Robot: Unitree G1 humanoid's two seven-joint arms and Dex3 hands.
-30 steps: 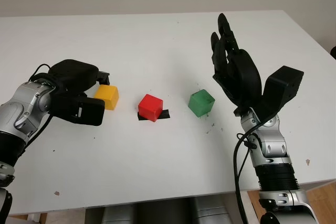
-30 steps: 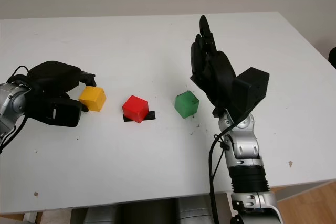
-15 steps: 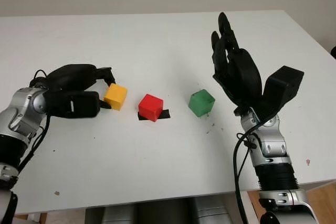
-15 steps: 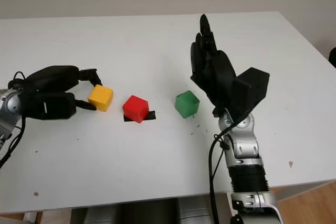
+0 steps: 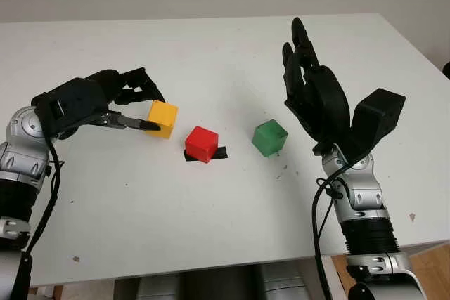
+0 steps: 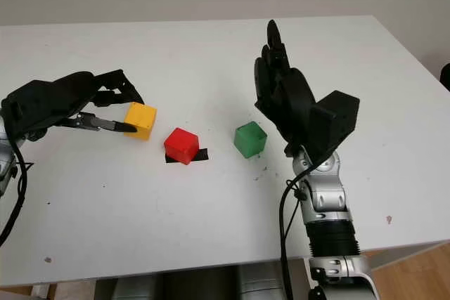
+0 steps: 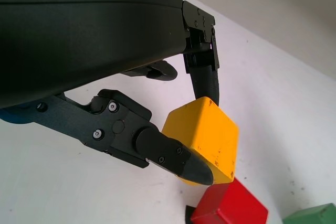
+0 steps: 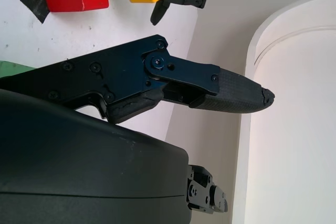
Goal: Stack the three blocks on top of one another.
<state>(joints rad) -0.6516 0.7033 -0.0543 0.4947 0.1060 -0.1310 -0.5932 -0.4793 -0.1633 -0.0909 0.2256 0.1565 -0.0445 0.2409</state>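
Left eye view: the yellow block (image 5: 162,118) is gripped by the left hand (image 5: 91,100), its fingers (image 7: 173,153) clamped on it, just beside the red block (image 5: 202,143). The green block (image 5: 270,138) sits on the counter (image 5: 211,209) beyond the red block, with the right hand (image 5: 315,96) open past it.

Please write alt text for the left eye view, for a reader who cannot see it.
The left robot hand grips a yellow cube-shaped block, lifted beside a red cube-shaped block sitting on black tape on the white table. A green cube-shaped block sits further right, near the raised, open right robot hand.
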